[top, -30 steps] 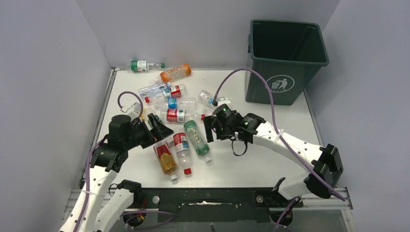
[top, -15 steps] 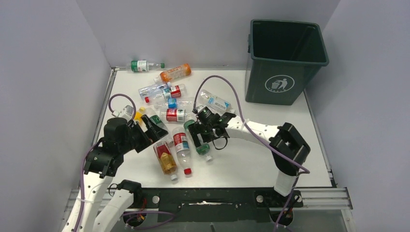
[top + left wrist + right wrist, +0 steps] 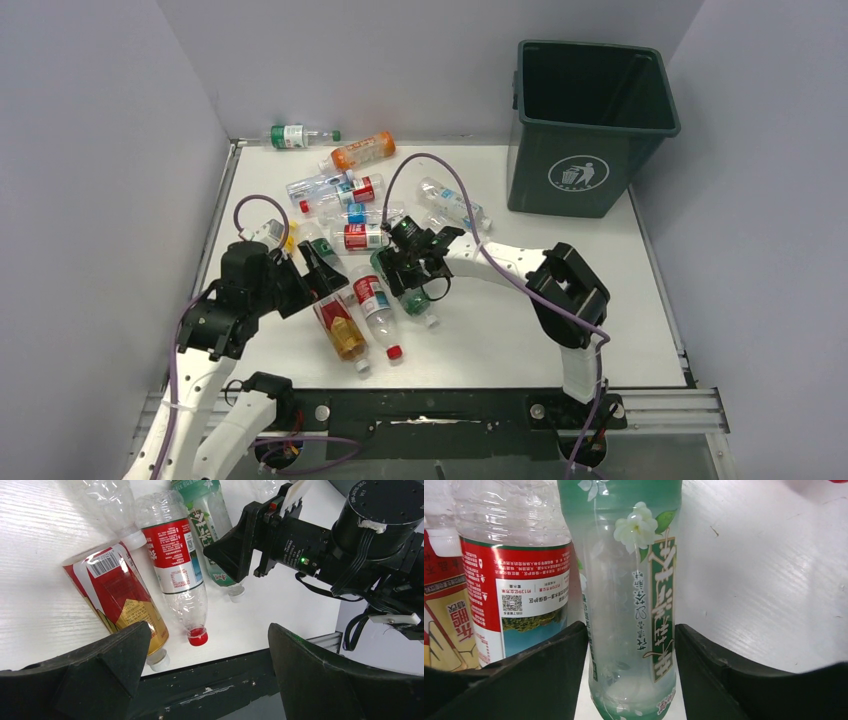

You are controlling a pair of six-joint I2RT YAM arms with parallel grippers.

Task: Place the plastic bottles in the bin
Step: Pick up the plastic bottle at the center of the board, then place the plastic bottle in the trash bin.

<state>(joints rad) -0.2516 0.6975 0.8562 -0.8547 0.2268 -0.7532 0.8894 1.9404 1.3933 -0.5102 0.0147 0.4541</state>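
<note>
Several plastic bottles lie across the left half of the white table (image 3: 520,330). My right gripper (image 3: 405,272) (image 3: 631,630) is down over a lying green-labelled bottle (image 3: 420,303) (image 3: 634,580), its jaws pressed against both sides of the bottle's lower body. My left gripper (image 3: 316,274) (image 3: 207,630) hangs open and holds nothing, just above an amber bottle with a red label (image 3: 342,328) (image 3: 117,595) and a clear red-labelled bottle (image 3: 376,303) (image 3: 175,555). The dark green bin (image 3: 580,178) stands upright at the far right, well away from both grippers.
More bottles lie behind the grippers: an orange one (image 3: 362,150), a green-labelled one (image 3: 291,135) against the back wall, a clear blue-labelled one (image 3: 450,205) and a red-labelled pile (image 3: 340,190). Grey walls close in on both sides. The table's dark front rail (image 3: 210,680) runs along its near edge.
My right arm swung left and dropped onto the green-labelled bottle, and its jaws closed in against it. The left gripper shifted slightly and stayed open.
</note>
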